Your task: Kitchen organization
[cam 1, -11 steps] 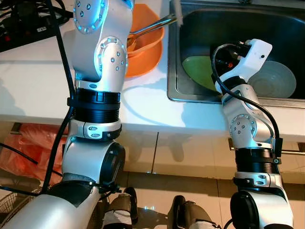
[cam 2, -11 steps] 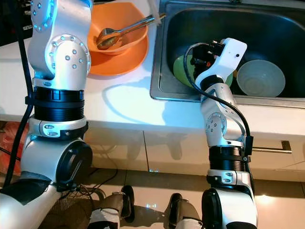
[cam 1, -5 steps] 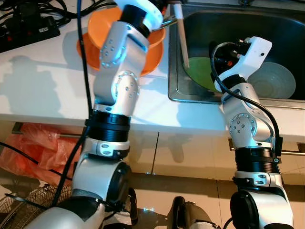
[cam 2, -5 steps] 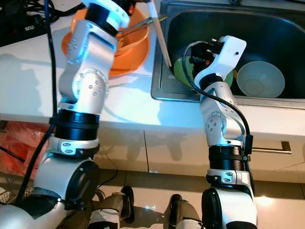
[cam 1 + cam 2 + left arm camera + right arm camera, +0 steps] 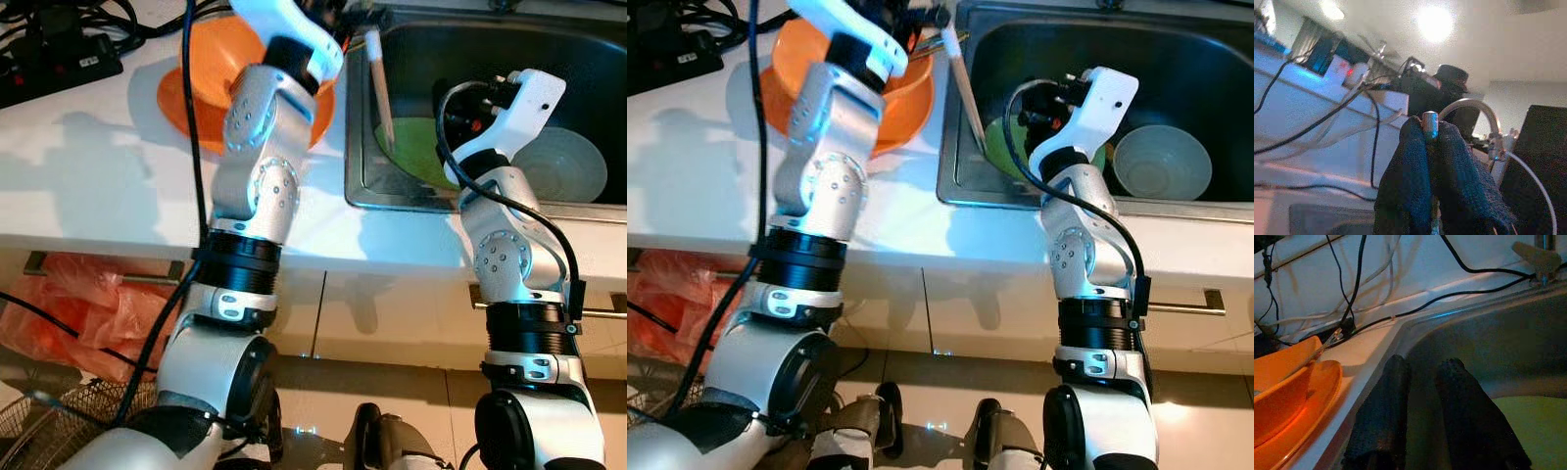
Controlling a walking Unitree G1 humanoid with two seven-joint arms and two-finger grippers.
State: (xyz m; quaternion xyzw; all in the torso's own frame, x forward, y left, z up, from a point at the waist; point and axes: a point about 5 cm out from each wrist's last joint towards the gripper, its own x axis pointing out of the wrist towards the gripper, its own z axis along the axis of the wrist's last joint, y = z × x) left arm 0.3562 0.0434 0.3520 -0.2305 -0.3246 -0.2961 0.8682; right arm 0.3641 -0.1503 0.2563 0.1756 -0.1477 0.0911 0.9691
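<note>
Left tool (image 5: 1431,147), clamping the utensil (image 5: 380,86), has swung toward the sink (image 5: 470,39).

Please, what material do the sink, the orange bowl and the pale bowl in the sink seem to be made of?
The sink looks like brushed stainless steel: grey, with a dull sheen and a folded rim. The orange bowl seems to be glossy plastic, judging by its even saturated colour and soft highlights, though glazed ceramic is possible. The pale bowl is smooth and matte; plastic or ceramic, I cannot tell.

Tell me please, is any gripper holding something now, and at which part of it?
The left gripper holds a long pale utensil by its metal upper end, which is pinched between its fingers; the rest hangs into the sink. The right gripper, open above the sink, holds nothing.
</note>
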